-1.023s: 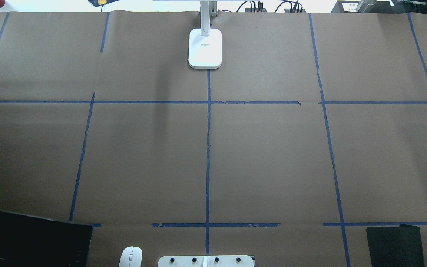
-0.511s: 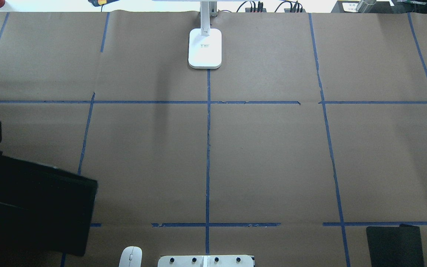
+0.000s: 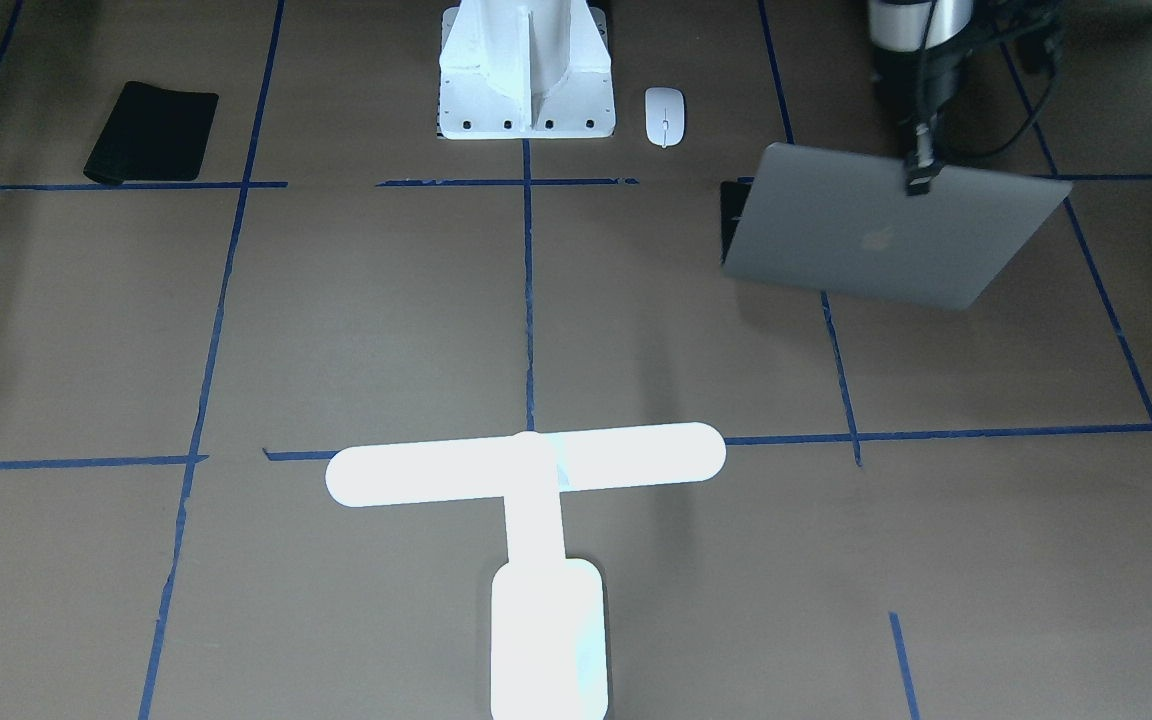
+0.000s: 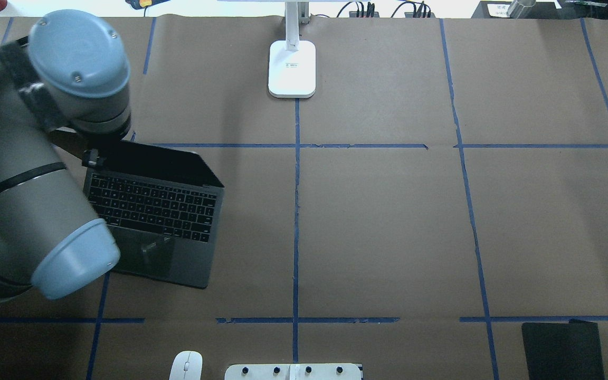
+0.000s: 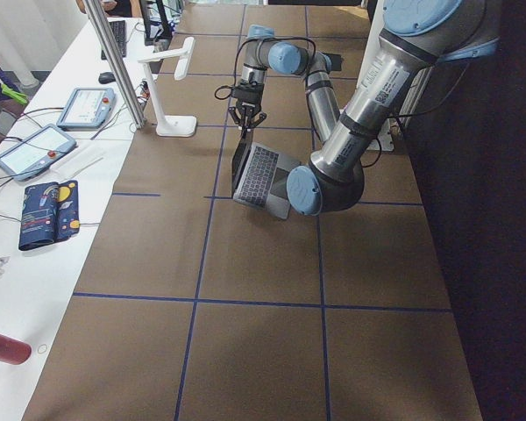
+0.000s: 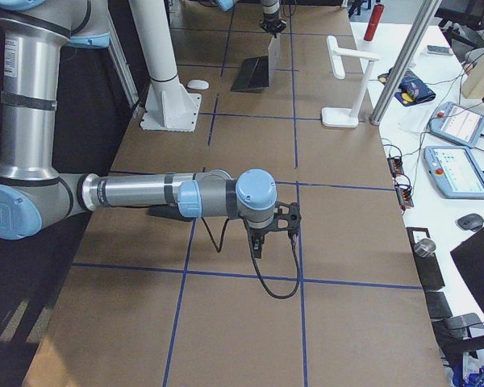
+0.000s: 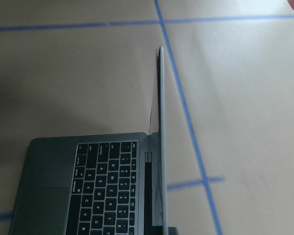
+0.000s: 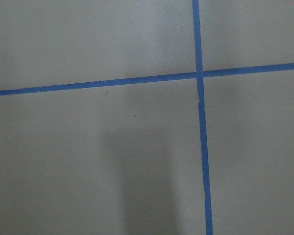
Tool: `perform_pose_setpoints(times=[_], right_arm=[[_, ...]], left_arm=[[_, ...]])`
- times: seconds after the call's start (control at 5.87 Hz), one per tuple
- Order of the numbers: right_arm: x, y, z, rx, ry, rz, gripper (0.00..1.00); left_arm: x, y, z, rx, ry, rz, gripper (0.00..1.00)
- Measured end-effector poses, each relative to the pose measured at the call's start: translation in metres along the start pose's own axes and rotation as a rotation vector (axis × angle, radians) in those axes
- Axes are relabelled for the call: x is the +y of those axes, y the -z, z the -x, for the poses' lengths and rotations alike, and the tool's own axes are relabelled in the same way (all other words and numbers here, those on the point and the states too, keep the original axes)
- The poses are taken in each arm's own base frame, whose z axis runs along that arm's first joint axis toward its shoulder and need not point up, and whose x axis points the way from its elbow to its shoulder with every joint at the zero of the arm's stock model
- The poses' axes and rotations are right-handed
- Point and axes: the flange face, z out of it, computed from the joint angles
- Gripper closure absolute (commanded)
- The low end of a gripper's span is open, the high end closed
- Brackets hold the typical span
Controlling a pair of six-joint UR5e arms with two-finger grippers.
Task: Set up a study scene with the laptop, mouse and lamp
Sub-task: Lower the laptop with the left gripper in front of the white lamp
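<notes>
Laptop (image 4: 161, 211), open, is at centre-left of the overhead view, keyboard facing the robot. Left gripper (image 3: 920, 178) is clamped on the lid's top edge, likely to position it; right gripper (image 6: 262, 238) is open and empty.

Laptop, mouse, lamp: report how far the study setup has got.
Done: the lamp stands at the table's far middle. In hand: the left tool pinches the lid edge of the open laptop, left of centre. Left: the mouse lies beside the white pedestal, ungrasped. The right tool hangs over plain paper, far from it.
</notes>
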Motion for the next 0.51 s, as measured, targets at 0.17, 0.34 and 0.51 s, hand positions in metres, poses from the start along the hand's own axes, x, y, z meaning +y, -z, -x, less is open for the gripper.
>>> perform_pose_setpoints(times=[0.17,0.34,0.51], right_arm=[[0.001,0.000,0.000,0.000,0.000,0.001,0.00],[0.001,0.000,0.000,0.001,0.001,0.000,0.00],[0.000,0.000,0.000,0.002,0.001,0.000,0.00]], left_arm=[[0.042,0.010,-0.034,0.002,0.050,0.027,1.00],[0.089,0.021,-0.067,-0.002,0.105,0.055,1.00],[0.133,0.028,-0.092,-0.005,0.161,0.077,1.00]])
